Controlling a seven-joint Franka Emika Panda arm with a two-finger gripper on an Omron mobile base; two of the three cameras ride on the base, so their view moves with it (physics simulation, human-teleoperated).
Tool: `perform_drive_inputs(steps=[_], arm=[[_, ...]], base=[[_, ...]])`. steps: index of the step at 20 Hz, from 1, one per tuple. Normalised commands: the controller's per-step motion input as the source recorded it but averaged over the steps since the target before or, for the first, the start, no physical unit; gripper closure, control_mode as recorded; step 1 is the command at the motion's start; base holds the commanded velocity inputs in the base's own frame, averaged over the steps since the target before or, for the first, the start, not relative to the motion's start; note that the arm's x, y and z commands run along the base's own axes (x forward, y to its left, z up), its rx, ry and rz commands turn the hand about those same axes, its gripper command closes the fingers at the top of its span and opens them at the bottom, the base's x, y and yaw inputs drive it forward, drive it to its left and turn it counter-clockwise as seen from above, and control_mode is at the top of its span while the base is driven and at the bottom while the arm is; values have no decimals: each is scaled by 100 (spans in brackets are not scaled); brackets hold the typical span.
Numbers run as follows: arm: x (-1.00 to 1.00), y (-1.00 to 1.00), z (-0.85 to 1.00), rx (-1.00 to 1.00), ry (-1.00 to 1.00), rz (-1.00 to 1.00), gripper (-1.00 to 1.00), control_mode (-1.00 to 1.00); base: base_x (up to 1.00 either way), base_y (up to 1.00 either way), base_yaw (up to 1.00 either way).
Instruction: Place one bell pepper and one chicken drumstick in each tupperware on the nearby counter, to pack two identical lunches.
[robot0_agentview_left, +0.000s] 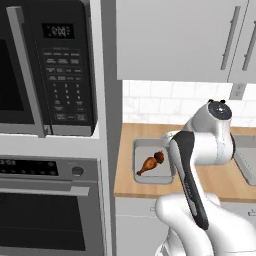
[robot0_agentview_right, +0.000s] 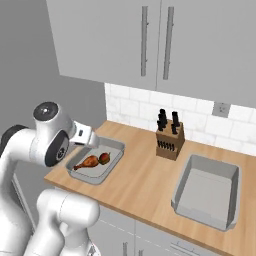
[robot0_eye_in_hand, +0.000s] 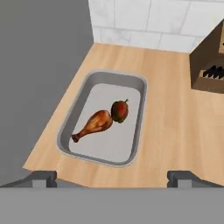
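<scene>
Right base view: two tupperware on counter (robot0_agentview_right: 145, 185). Left tub (robot0_agentview_right: 116, 148) holds one drumstick (robot0_agentview_right: 87, 162), one pepper (robot0_agentview_right: 104, 158), touching. Right tub (robot0_agentview_right: 206, 192) empty. Gripper (robot0_eye_in_hand: 112, 177) wide open, holds nothing, at bottom of hand view.

two tupperware (robot0_agentview_right: 96, 161) (robot0_agentview_right: 207, 196), one drumstick (robot0_eye_in_hand: 94, 124), one pepper (robot0_eye_in_hand: 120, 111)

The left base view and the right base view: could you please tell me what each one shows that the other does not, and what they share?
Left base view alone: a microwave and an oven beside the counter.

Right base view alone: a knife block and the second tupperware whole and with nothing in it.

Both: the first tupperware holding a drumstick and a pepper, the wooden counter, the tiled wall, the upper cabinets and the arm.
</scene>
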Motion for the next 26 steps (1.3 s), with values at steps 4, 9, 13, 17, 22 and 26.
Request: perform_drive_inputs(steps=[4,9,13,17,22,26], arm=[[-81,-3,25,0,0,-12,-100,-100],[-68,0,9,0,-29,-1,-100,-100],[-63,0,49,0,-34,0,-100,-100],[-62,0,54,0,-27,0,-100,-100],[0,0,0,0,0,0,-100,100],[0,0,0,0,0,0,-100,100]], base=[[0,0,0],[0,0,0],[0,0,0],[0,0,0],[-75,0,0],[-81,16,1]])
